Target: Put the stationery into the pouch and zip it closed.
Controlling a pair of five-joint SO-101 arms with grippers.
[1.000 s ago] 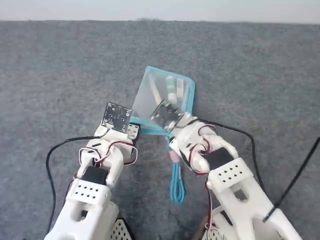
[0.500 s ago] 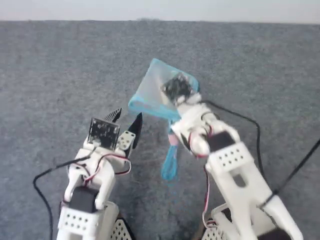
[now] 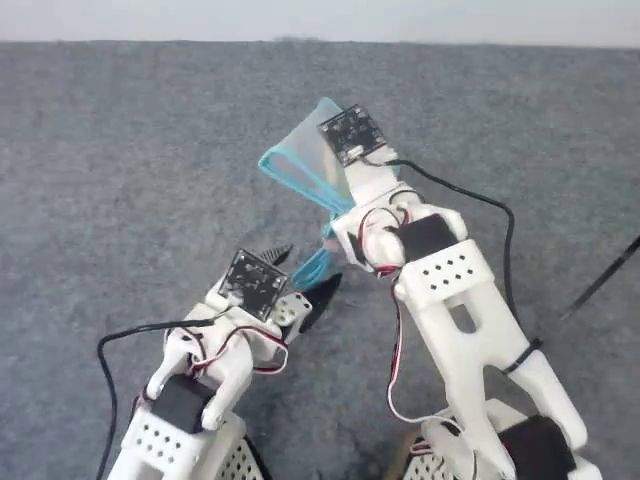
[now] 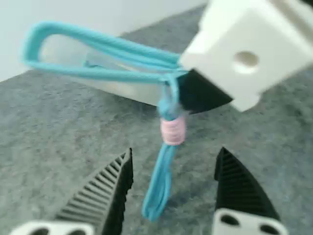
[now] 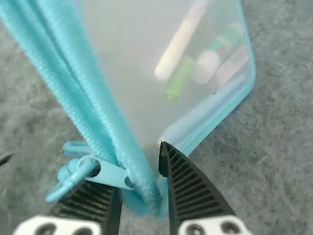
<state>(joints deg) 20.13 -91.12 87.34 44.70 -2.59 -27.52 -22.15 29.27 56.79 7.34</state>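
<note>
The translucent pouch [image 3: 298, 160] with its blue zipper edge [image 5: 73, 83] hangs tilted above the carpet. My right gripper [image 3: 340, 203] is shut on the zipper end of the pouch [image 5: 146, 98], next to the slider [image 5: 105, 172]. Several stationery pieces [image 5: 188, 58] lie inside at the far end. A blue pull cord [image 4: 164, 171] with a pink bead [image 4: 171, 131] dangles from the slider. My left gripper [image 4: 171, 169] stands open just below, with the cord [image 3: 314, 266] hanging between its fingers and nothing gripped.
Grey carpet [image 3: 120, 150] covers the whole table, with open room on every side of the arms. Black cables [image 3: 470, 200] trail from both arms. A pale wall edge [image 3: 320, 20] runs along the far side.
The right gripper lifted the pouch off the carpet and carried it away from the arm bases. The left gripper let go of the pouch corner, drew back, then moved under the dangling cord.
</note>
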